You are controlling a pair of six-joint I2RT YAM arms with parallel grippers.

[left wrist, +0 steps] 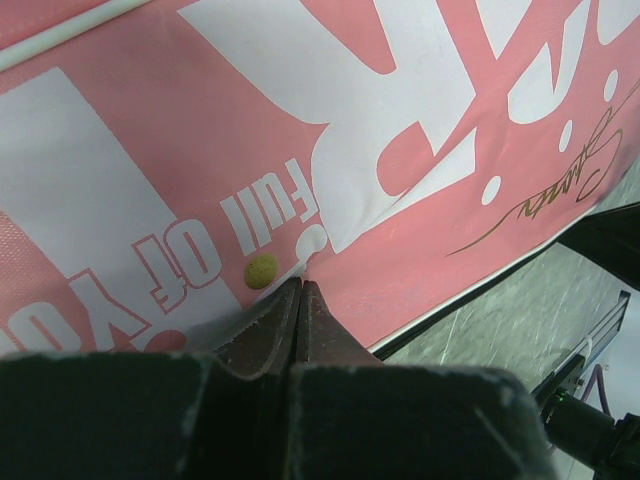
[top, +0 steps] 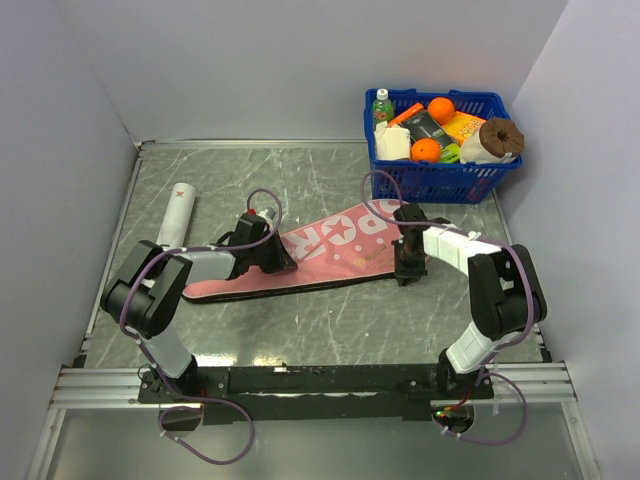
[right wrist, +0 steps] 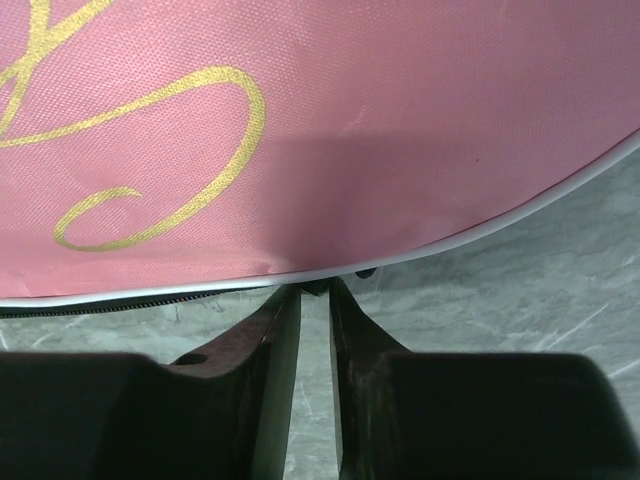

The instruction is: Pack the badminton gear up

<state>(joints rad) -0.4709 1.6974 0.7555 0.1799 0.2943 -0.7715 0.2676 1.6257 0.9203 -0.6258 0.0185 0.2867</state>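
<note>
The pink SPORT racket bag [top: 335, 250] is lying flat across the middle of the table [top: 300, 335], its narrow end toward the left edge and its wide end toward the right. The white tube [top: 176, 213] is sitting apart near the left edge, and the blue grocery basket [top: 440, 182] is standing in the far right corner. The bag is looking like thin, limp fabric, light and likely to slide or bunch on the smooth top, so its piped zippered rim [right wrist: 150, 293] seems the sensible place to pinch. The left gripper [left wrist: 300, 300], its arm folded low, is touching the lettered face with tips shut together. The right gripper [right wrist: 315, 300] is pointing down at the wide end's near rim, its jaws a slit apart around a small dark bit [right wrist: 320, 286]; whether it is gripping that, I cannot tell.
</note>
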